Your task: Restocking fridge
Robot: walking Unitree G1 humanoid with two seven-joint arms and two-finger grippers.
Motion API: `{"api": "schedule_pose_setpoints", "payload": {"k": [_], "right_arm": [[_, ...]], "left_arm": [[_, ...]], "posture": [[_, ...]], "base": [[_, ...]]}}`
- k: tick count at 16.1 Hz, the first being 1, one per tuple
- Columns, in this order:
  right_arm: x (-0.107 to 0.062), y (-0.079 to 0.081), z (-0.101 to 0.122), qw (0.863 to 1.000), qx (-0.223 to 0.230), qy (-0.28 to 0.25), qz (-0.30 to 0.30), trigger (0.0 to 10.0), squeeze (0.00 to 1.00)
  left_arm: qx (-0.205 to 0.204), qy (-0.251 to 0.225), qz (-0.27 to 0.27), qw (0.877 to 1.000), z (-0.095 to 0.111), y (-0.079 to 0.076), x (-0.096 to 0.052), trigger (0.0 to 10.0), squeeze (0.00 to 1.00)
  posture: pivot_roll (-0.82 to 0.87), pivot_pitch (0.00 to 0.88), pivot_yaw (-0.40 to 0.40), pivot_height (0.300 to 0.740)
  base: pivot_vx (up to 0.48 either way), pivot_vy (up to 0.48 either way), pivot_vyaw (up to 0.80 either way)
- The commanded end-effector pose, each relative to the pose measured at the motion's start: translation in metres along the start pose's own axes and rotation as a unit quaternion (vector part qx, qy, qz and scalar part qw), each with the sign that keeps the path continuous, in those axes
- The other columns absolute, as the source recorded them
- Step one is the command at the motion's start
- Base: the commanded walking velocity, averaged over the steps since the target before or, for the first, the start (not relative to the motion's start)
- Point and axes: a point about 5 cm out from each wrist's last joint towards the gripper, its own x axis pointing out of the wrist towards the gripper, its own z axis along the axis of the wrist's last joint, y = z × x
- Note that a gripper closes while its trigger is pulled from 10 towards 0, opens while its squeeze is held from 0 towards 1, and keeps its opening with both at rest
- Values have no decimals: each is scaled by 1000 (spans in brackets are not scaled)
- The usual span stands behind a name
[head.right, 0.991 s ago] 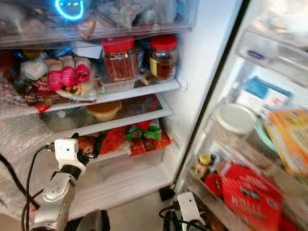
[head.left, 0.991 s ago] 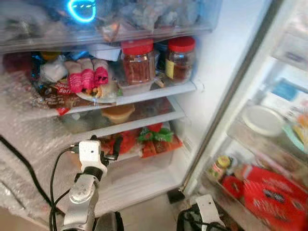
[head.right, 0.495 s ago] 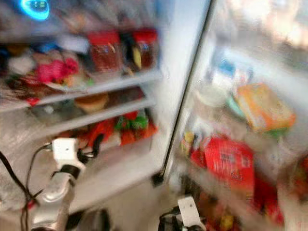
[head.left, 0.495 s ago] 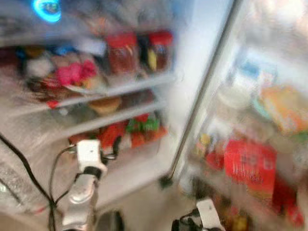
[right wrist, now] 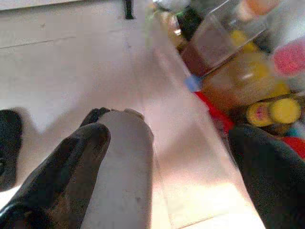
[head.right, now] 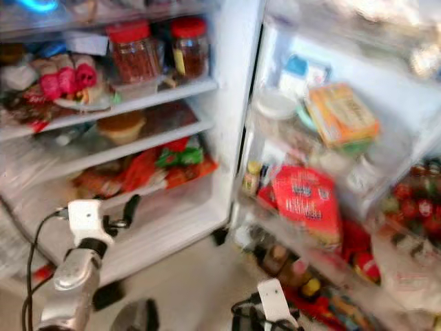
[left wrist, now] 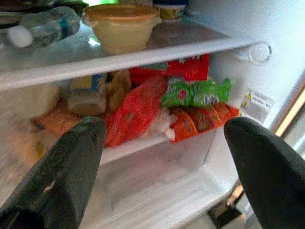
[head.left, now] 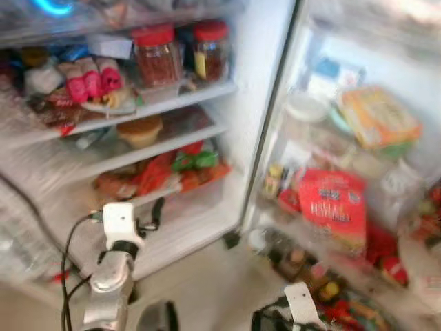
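While we face the open fridge (head.left: 255, 131), our left gripper (left wrist: 162, 157) hangs spread and empty before the snack shelf (left wrist: 143, 143), and our right gripper (right wrist: 167, 157) gapes low by the door bins (head.right: 331, 276) — nothing grasped; next we likely need an item to stock.

Both head views are bright and washed with white light from inside the fridge, with a blown-out glare along the upper door shelf (head.right: 344, 21). Motion blur smears the door side most; the red packet (head.left: 333, 205) has soft, unreadable lettering, while the red-lidded jars (head.left: 157, 55) are sharper. The left wrist view is evenly lit and fairly crisp. The right wrist view is overexposed and out of focus, its black fingers (right wrist: 62, 176) blurred.
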Motion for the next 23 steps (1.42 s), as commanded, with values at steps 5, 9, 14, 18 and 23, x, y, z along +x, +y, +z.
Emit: {"api": "schedule_pose_setpoints", "payload": {"k": [5, 9, 14, 18, 23], "right_arm": [[-5, 42, -19, 998, -9, 55, 36, 10000, 0], [-8, 10, -35, 998, -7, 61, 20, 10000, 0], [-10, 5, -41, 998, -2, 67, 18, 10000, 0], [-10, 4, -41, 998, 3, 67, 16, 10000, 0], [-9, 1, -38, 997, 13, 68, 18, 10000, 0]], "left_arm": [[-6, 15, -2, 1000, -7, -4, -1, 10000, 0], [-20, 57, 11, 998, -24, 1, -3, 10000, 0], [19, 222, -7, 975, -77, 3, -12, 10000, 0], [31, 310, -13, 950, -104, 1, -26, 10000, 0], [48, 393, -15, 918, -128, -2, -51, 10000, 0]], "posture": [[-145, 72, -30, 624], [-142, 73, -30, 624], [-139, 61, -21, 624], [-131, 53, -18, 624], [-133, 40, -11, 624]], "base": [[-371, 0, 0], [-262, 0, 0], [0, 0, 0], [0, 0, 0], [0, 0, 0]]}}
